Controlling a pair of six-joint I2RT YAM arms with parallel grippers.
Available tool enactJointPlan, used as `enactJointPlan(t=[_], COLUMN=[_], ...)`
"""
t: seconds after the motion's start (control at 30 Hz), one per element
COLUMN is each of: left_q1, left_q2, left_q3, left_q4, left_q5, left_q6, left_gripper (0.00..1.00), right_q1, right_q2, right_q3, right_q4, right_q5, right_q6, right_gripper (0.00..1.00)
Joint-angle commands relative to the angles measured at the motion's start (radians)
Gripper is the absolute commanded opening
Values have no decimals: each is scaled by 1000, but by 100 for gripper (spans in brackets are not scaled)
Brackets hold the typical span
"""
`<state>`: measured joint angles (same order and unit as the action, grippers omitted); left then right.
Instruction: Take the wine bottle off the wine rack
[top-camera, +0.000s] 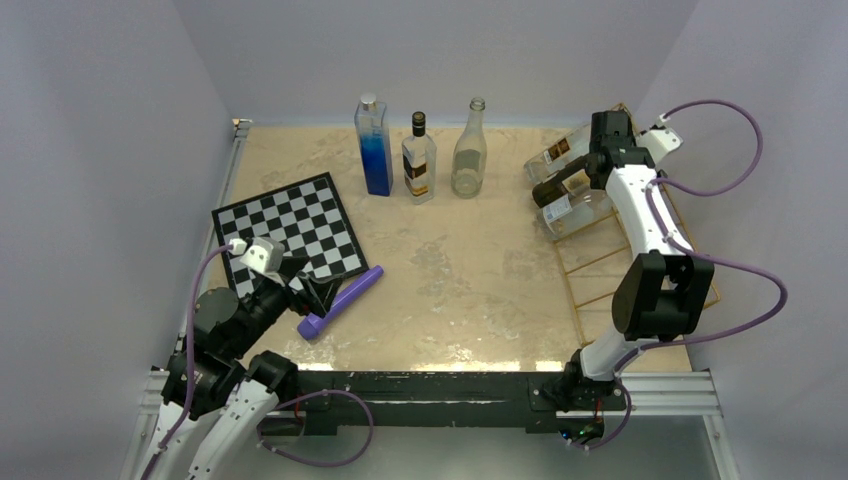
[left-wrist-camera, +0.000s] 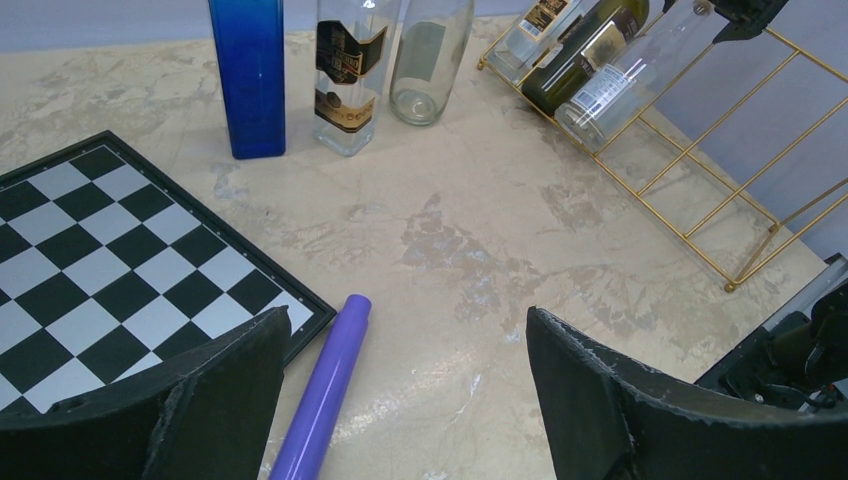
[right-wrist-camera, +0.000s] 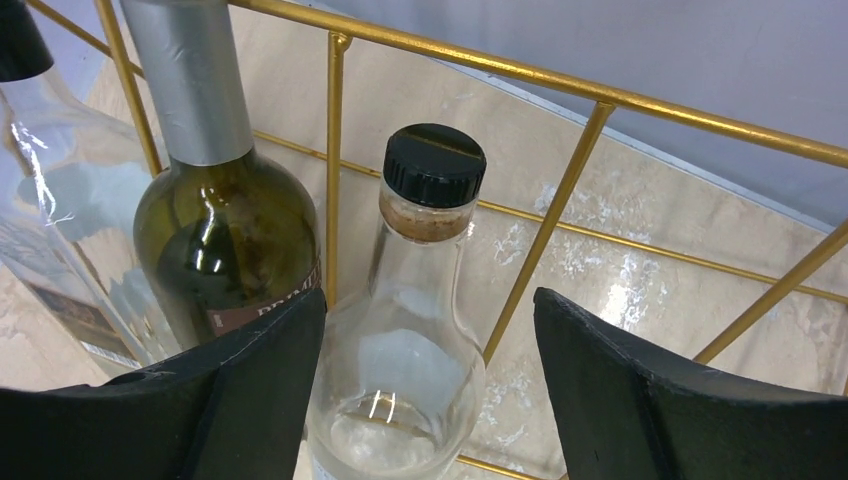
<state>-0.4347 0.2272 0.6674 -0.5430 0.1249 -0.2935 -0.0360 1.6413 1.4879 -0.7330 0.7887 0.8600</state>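
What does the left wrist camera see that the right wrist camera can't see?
Only the left wrist view: the chessboard, the purple tube and the standing blue bottle. Only the right wrist view: a close look at the black cap on the clear bottle and the silver foil on the green bottle. Both: the gold rack with bottles lying on it.

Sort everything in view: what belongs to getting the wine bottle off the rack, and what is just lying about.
In the job:
wine rack
dark green bottle lying on it
black-capped clear bottle beside that
right gripper, open at the clear one

Lying about:
tall blue bottle
labelled square bottle
uncapped clear bottle
chessboard
purple tube
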Motion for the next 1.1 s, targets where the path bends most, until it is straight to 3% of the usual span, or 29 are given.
enactJointPlan(t=[0.0,0.43,0.57,0.7,0.93,1.07], left_q1=[-7,-6,-7,-6,-7,-7], left_q2=[18,32,33,34,33,33], left_q3=[18,18,18,19,18,18], left_q4=[15,19,18,17,19,18], left_q5=[-10,-10,-10,-11,-10,-4], left_q6=[13,16,16,16,16,16], left_gripper=[91,91,91,91,91,91], right_q1=[-22,-47,-47,-47,-47,-47], right_q2=[8,57,60,62,-10,-91], right_q3=[44,41,28,24,-34,-93], right_q4=[34,78,116,129,185,247], right_q5=[-12,-35,-44,-38,-34,-33], right_q6=[57,42,17,-1,-21,-50], right_gripper=[78,61,42,31,3,0])
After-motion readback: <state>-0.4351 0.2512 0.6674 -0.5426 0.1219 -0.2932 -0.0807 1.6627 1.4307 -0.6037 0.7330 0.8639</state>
